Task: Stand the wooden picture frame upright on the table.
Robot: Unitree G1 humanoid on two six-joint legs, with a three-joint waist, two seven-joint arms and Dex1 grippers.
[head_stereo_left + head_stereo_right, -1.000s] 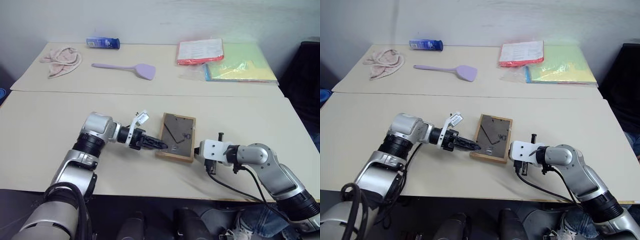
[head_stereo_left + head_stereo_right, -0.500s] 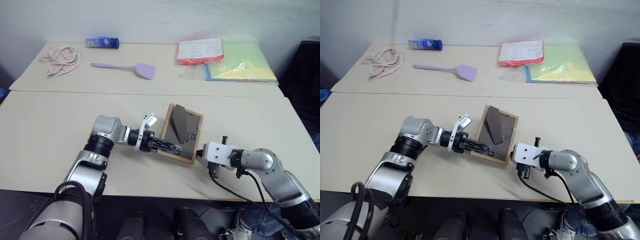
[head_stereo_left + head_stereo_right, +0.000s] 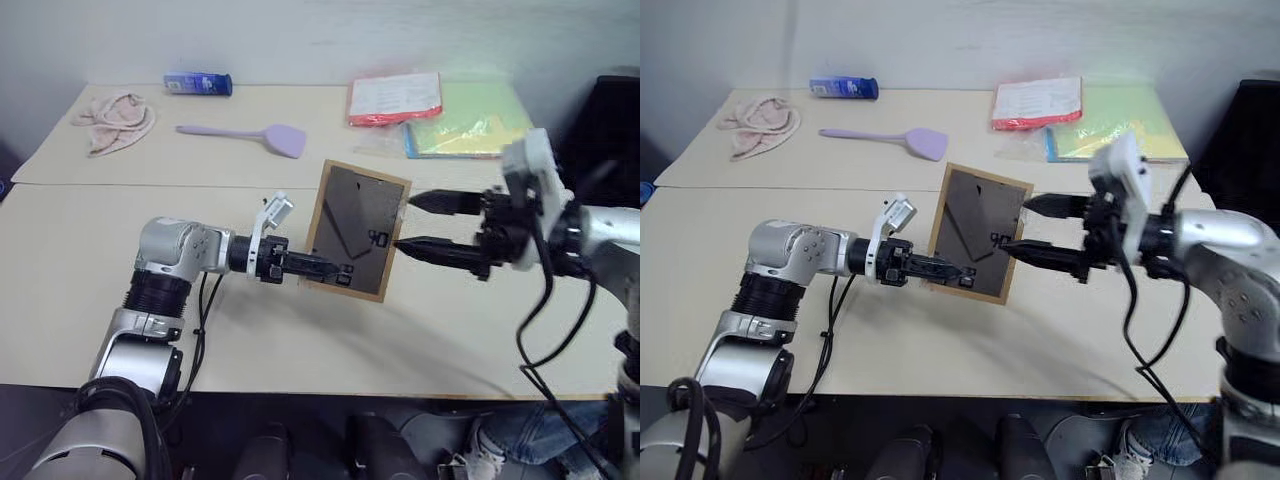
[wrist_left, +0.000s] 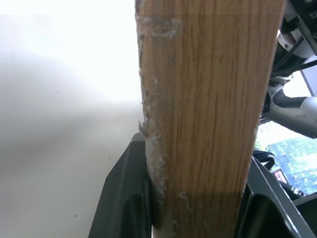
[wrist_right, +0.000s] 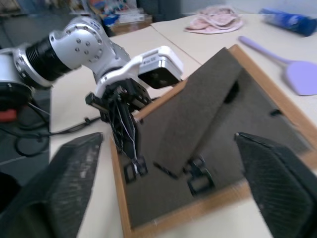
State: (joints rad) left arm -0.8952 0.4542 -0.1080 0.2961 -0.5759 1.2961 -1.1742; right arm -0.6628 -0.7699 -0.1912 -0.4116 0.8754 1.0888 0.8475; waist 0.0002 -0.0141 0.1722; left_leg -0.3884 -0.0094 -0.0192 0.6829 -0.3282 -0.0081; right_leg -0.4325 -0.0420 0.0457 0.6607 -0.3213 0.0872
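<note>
Bench [image 3: 90, 270] below, picture frame [image 3: 355, 235] tilted up off it at centre, back showing. Left gripper [image 3: 330, 268] at nine o'clock, jaws clamped on its left edge; right gripper [image 3: 420, 222] at three o'clock, jaws apart. Standing it remains.

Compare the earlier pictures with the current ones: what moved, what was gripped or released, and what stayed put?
The left tool closed on the wooden picture frame and tipped it up off the table, dark back facing the camera. The right tool rose from the tabletop beside the frame and opened, its fingers now pointing at the frame's right edge. The spatula, cloth, blue pack and folders stayed put.
</note>
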